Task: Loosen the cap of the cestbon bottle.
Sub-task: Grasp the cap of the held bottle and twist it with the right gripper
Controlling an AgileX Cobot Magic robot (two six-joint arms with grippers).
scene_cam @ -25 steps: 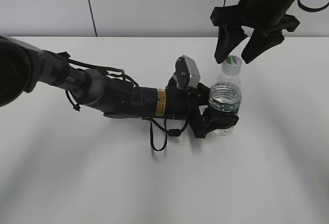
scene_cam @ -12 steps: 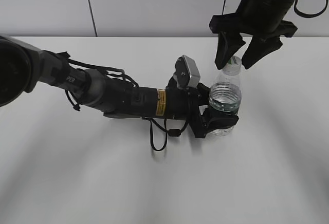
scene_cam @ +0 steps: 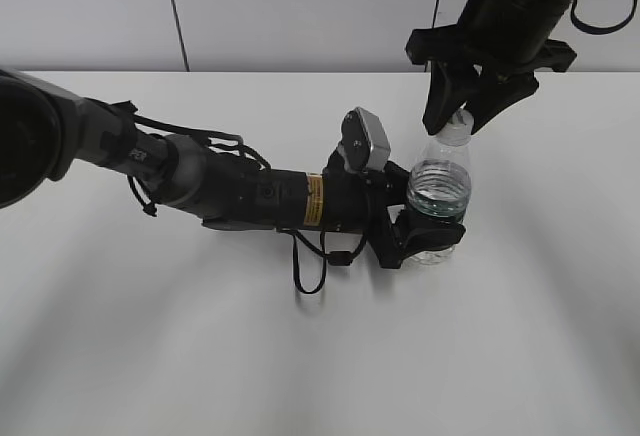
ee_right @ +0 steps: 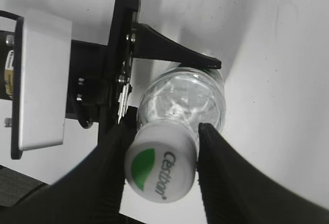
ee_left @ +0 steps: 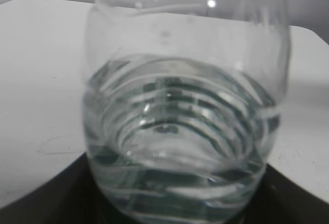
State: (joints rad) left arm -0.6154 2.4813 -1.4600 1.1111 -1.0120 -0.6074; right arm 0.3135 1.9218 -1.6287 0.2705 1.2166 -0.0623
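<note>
The cestbon bottle (scene_cam: 438, 191), clear and ribbed with water inside, stands upright on the white table. My left gripper (scene_cam: 432, 224) is open around its lower body, hiding most of the green label. In the left wrist view the bottle (ee_left: 180, 121) fills the frame between the dark jaws of the left gripper (ee_left: 175, 206). My right gripper (scene_cam: 458, 122) comes down from above, and its fingers press on both sides of the cap (scene_cam: 461, 120). In the right wrist view the white cap (ee_right: 160, 167), with its green patch and lettering, sits between the fingers of the right gripper (ee_right: 163, 134), above the bottle (ee_right: 182, 98).
The white table (scene_cam: 520, 336) stretches around the bottle, with a pale wall behind it. My left arm (scene_cam: 200, 181) lies across the table from the left, with a cable loop (scene_cam: 305, 271) hanging under it. The left wrist camera housing (ee_right: 41, 77) sits beside the bottle.
My right gripper has come down a little over the bottle top, and its fingers have closed from wide apart onto the cap. The left arm and the bottle have not moved.
</note>
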